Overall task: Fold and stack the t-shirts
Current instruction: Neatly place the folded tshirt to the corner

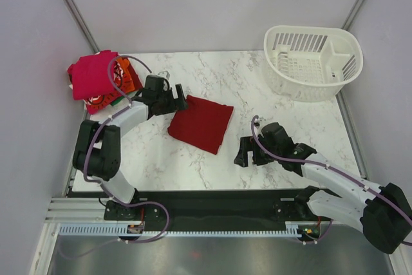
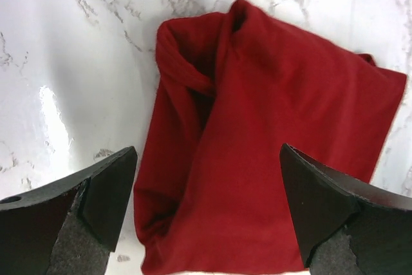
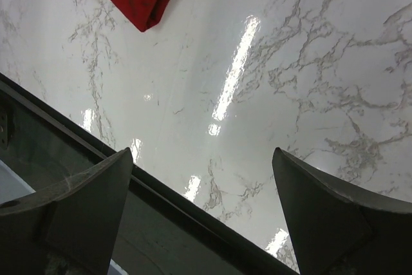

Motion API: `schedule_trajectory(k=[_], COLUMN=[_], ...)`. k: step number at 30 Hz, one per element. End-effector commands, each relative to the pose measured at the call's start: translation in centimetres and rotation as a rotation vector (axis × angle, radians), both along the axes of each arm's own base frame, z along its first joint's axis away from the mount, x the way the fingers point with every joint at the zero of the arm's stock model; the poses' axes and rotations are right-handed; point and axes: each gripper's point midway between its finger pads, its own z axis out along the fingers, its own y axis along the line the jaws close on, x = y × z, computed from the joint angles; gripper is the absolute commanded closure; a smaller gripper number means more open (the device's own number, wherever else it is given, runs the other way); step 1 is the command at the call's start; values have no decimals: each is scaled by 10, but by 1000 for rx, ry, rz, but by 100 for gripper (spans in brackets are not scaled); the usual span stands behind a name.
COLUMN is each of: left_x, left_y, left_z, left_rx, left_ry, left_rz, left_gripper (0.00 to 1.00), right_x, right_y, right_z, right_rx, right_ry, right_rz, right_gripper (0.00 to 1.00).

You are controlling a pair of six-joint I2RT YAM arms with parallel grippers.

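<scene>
Top external view: the folded dark red cloth t-shirt (image 1: 201,123) lies mid white marble tabletop (image 1: 225,75); left hand (image 1: 179,102) and right hand (image 1: 250,158) are spread, empty. Folding seems done — next probably a grasp, carrying it onto the magenta-orange shirt pile (image 1: 96,80).

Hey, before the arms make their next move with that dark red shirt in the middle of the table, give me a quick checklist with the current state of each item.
1. Left claw open: ok, jaws wide above the dark red t-shirt.
2. Right claw open and empty: ok, over bare table, apart from the shirt.
3. Shirt folded: ok, a compact rectangle, though one corner looks bunched.
4. Shirt on the pile: not ok, it lies mid-table, apart from the pile at the far left corner.
5. Pile steady enough to take another shirt: cannot tell.
</scene>
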Motion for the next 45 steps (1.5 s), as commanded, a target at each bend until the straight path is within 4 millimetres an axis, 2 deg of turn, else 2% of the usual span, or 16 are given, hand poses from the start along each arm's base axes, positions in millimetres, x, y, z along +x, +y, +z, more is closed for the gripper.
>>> schedule_trajectory(k=[1, 5, 11, 12, 17, 22, 26, 27, 28, 29, 31, 35, 36, 37, 39, 45], left_x=[17, 24, 31, 27, 26, 13, 3, 4, 4, 4, 6, 9, 12, 12, 22, 31], left_y=[-4, 2, -2, -7, -17, -26, -44, -48, -51, -54, -61, -69, -72, -72, -68, -54], left_z=[-7, -35, -49, -57, -64, -78, -91, -88, -87, -86, -79, -43, -22, -11, 11, 81], left_rx=[-51, -84, -200, -223, -295, -308, -315, -323, -326, -334, -362, -414, -428, -432, -410, -457], left_ry=[-50, -1, 71, 101, 120, 168, 209, 205, 205, 205, 203, 149, 107, 101, 83, 33], left_rz=[-53, -53, -74, -90, -100, -113, -160, -173, -183, -193, -215, -256, -270, -269, -243, -195], left_gripper=[1, 2, 10, 12, 23, 33, 53, 61, 77, 82, 97, 98, 98, 98, 98, 98], right_x=[2, 2, 3, 5, 3, 2, 0, 1, 1, 0, -1, -1, 0, -1, -2, -2], right_y=[13, 11, 13, 13, 13, 11, 12, 14, 14, 15, 14, 14, 15, 15, 17, 20], right_z=[6, -3, -13, -14, -19, -25, -32, -32, -33, -34, -36, -38, -37, -37, -37, -40], right_rx=[72, 49, 38, 41, 39, 33, 36, 42, 44, 45, 47, 54, 61, 64, 76, 96], right_ry=[-28, -23, -2, -4, 9, 15, 32, 32, 35, 39, 38, 33, 27, 27, 21, 13], right_rz=[29, 41, 38, 33, 26, 19, 23, 26, 26, 28, 27, 27, 28, 30, 37, 48], right_gripper=[2, 2, 2, 2, 2, 2, 2, 2, 2, 2, 2, 2, 2, 2, 2, 2])
